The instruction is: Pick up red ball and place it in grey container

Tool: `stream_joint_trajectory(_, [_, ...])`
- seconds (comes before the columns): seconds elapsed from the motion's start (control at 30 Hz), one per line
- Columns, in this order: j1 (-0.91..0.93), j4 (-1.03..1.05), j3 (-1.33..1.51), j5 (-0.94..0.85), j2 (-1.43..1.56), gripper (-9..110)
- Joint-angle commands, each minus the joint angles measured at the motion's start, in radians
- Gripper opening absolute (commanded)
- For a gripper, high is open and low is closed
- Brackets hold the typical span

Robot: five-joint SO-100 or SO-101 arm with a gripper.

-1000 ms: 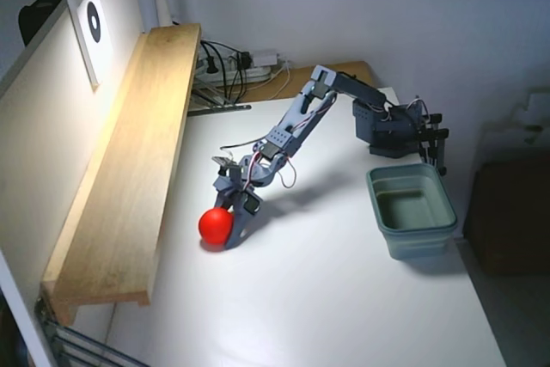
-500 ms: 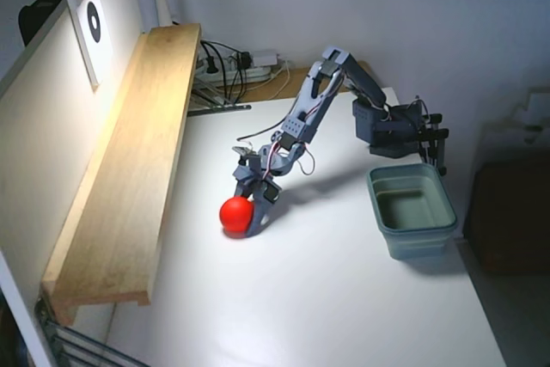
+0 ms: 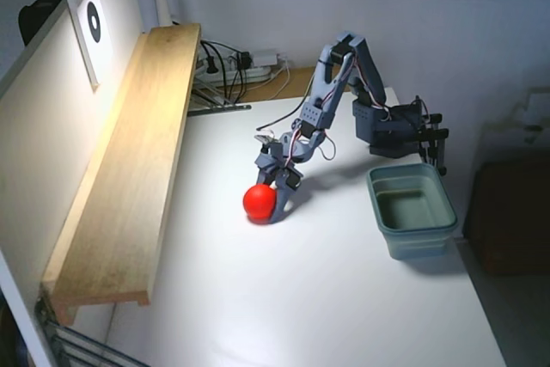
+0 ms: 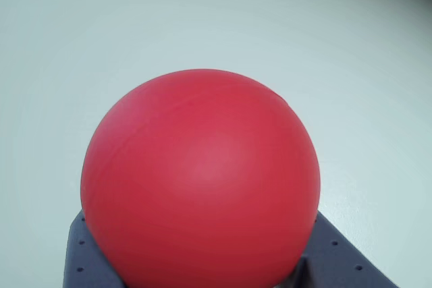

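The red ball (image 3: 259, 202) lies low on the white table (image 3: 284, 298), left of centre in the fixed view. My gripper (image 3: 273, 192) reaches down onto its right side, with the jaws around it. In the wrist view the red ball (image 4: 200, 180) fills the middle. Grey fingers (image 4: 84, 261) press against it at the lower left and lower right. The ball looks to be at table level with its shadow right under it. The grey container (image 3: 412, 210), a grey-green tub, stands empty to the right, apart from the ball.
A long wooden shelf (image 3: 129, 169) runs along the left side of the table. The arm's base (image 3: 391, 131) and clamp sit behind the container. Cables and a power strip (image 3: 241, 66) lie at the back. The table's right edge is just past the container.
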Motion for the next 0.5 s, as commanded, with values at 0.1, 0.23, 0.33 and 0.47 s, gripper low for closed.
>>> stream_joint_trajectory(0.1, [-0.009,0.035,-0.006,0.002,0.103,23])
stream_joint_trajectory(0.23, [-0.009,0.155,-0.043,0.002,0.186,23])
stream_joint_trajectory(0.33, [-0.009,0.236,-0.076,0.002,0.234,23])
stream_joint_trajectory(0.47, [-0.009,0.317,-0.114,0.002,0.277,23])
